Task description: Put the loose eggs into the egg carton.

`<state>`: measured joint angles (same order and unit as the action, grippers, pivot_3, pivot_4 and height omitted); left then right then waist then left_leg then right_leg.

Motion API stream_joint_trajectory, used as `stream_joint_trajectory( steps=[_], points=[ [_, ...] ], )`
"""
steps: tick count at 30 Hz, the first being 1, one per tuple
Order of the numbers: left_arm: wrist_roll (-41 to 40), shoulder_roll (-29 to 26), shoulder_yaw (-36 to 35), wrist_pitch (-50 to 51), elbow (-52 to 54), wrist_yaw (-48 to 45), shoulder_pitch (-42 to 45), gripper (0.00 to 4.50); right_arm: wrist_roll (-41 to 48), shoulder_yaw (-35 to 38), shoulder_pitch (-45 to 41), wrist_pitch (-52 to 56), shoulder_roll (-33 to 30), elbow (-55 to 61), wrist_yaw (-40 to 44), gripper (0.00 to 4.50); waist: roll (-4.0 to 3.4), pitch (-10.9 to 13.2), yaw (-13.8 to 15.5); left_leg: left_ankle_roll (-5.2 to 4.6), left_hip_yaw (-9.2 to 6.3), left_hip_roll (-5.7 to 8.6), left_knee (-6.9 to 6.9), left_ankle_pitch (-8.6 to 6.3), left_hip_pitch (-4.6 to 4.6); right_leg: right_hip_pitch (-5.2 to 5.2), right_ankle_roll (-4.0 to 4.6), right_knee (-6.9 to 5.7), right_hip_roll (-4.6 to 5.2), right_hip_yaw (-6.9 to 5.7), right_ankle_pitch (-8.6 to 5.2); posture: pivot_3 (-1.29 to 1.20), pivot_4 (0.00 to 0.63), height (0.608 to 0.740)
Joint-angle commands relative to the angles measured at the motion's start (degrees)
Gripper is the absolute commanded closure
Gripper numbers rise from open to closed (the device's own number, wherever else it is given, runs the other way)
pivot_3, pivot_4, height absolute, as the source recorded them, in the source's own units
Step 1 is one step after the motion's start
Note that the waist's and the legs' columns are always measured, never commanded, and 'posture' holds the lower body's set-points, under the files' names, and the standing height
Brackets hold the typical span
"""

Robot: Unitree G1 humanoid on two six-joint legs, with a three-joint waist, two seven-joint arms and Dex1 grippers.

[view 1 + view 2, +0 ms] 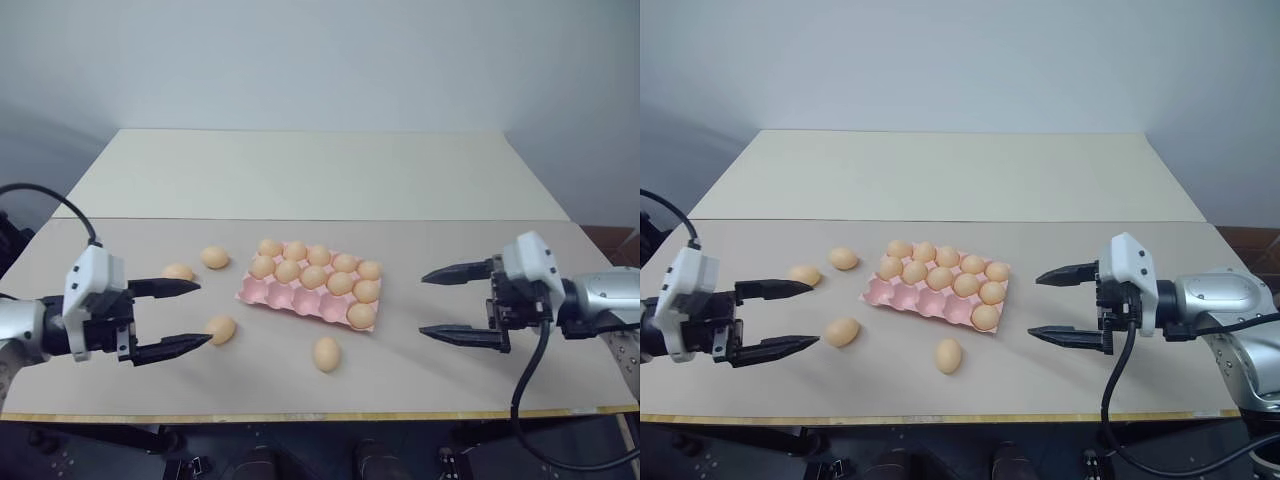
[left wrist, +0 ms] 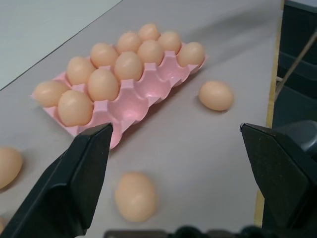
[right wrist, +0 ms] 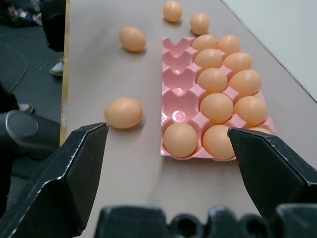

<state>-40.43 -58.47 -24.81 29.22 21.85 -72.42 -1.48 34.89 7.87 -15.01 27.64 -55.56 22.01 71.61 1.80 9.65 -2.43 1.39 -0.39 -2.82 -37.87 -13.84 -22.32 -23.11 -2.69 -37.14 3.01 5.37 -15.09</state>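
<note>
While both arms hang above the table [image 1: 560, 370], we keep the left gripper [image 1: 178, 318] and right gripper [image 1: 458, 303] spread wide and empty, facing inward toward the egg carton [image 1: 272, 292], presumably ready for a pick. We see the carton mid-table with eleven eggs seated; four cups along its near row look vacant. Four loose eggs lie around it: one [image 1: 326, 354] just in front, one [image 1: 221, 329] near its front-left, beside our left fingertips, and two [image 1: 214, 257] [image 1: 178, 271] left of it. We judge the egg just in front of the carton the easiest first target.
</note>
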Motion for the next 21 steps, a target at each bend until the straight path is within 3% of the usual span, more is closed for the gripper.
stream_joint_trajectory(
  steps=[1, 10, 21],
  points=[
    [0.65, -0.61, 3.43, -2.34, -0.96, -2.42, 3.42, 0.03, -2.83, -4.06, -1.45, -3.40, 0.33, 3.41, 0.78, 0.00, 0.00, 0.00, -0.02, 0.00, 0.00, 0.00, 0.00, 0.00, 0.00, 0.00, 0.00, -0.01, -0.01, 0.00, 0.00, 0.00, 0.150, 0.740],
    [2.09, -0.93, 9.05, -4.26, -5.72, -6.21, 10.06, 0.03, -23.02, -24.71, -9.40, -14.72, 10.34, 0.33, -3.37, 0.00, 0.00, 0.00, -0.17, 0.00, 0.00, 0.00, 0.00, 0.00, -0.06, -0.09, 0.00, -0.02, -0.02, 0.01, 0.00, 0.00, 0.150, 0.740],
    [2.28, -1.28, 7.89, -4.31, -5.91, -7.76, 8.60, 0.03, -31.35, -34.54, -15.91, -18.70, 21.81, -9.17, -4.60, 0.00, 0.00, 0.00, 0.06, 0.00, -0.03, 0.00, -0.01, 0.00, -0.06, -0.08, 0.01, -0.06, -0.02, -0.03, 0.01, 0.00, 0.150, 0.740]
  ],
)
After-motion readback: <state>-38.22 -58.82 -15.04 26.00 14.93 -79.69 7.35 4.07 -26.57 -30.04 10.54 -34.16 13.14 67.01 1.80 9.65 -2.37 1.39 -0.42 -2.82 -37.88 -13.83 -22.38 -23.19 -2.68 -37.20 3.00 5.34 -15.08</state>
